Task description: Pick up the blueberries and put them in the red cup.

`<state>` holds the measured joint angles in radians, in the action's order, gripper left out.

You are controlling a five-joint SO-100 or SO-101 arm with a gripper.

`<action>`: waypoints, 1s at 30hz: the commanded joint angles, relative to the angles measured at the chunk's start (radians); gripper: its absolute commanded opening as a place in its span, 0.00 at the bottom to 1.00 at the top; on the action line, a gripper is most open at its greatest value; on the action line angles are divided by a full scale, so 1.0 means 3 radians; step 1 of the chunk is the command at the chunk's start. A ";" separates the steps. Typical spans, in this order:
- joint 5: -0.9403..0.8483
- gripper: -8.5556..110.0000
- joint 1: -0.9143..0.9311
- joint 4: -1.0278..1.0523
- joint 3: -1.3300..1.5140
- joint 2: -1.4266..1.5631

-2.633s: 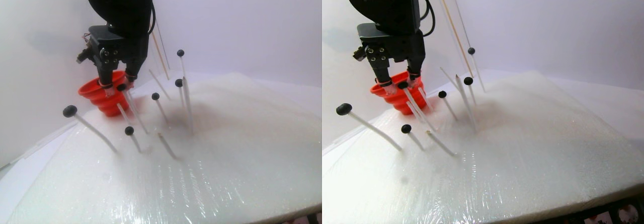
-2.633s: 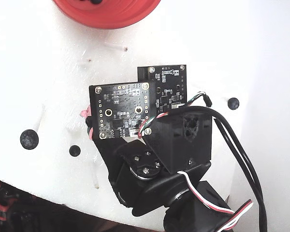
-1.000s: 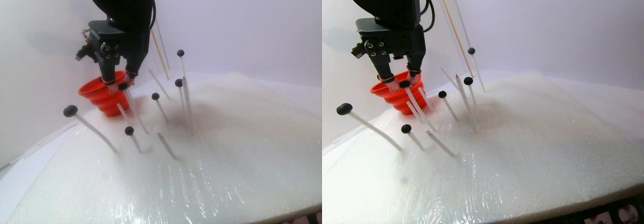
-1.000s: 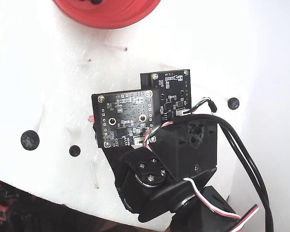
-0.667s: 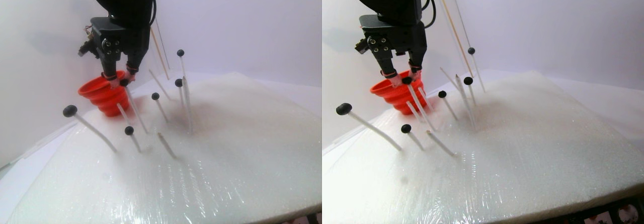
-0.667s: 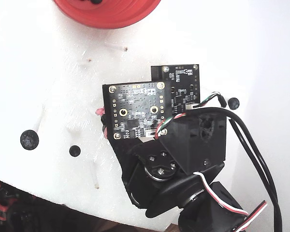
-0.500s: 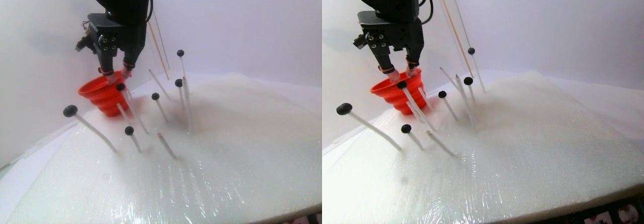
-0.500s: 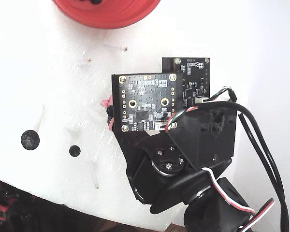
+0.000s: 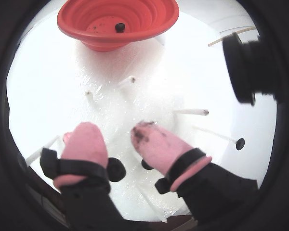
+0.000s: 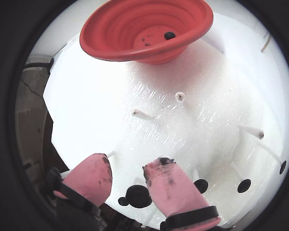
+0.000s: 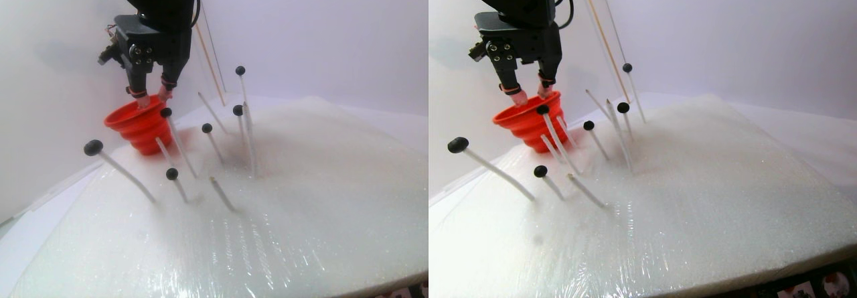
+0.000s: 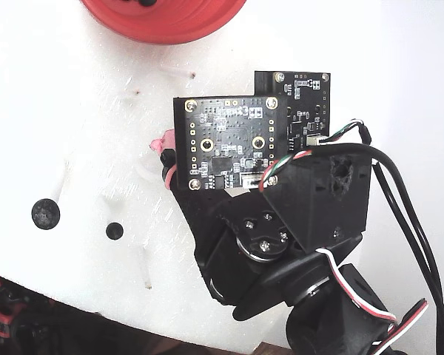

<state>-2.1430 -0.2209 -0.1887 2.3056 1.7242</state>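
Nearest me in a wrist view, my gripper [image 9: 116, 139] has its pink fingers [image 9: 156, 144] parted, holding nothing. The wrist views and the overhead view show a blueberry [image 9: 120, 27] inside the red cup [image 9: 118, 21]; the stereo view shows other blueberries [image 11: 93, 147] on sticks [image 11: 127, 175] beside the cup. Since half a second ago the gripper has risen, pointing down over the cup's rim.
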 commanded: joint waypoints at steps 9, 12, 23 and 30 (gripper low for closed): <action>-0.0061 0.19 0.0036 0.0072 0.0143 0.0276; -0.0072 0.19 0.0056 0.0072 0.0174 0.0261; -0.0143 0.19 0.0133 -0.0020 0.0240 0.0148; -0.0143 0.19 0.0148 -0.0107 0.0281 0.0051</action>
<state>-2.1844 -0.1718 -0.2010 2.3869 1.7242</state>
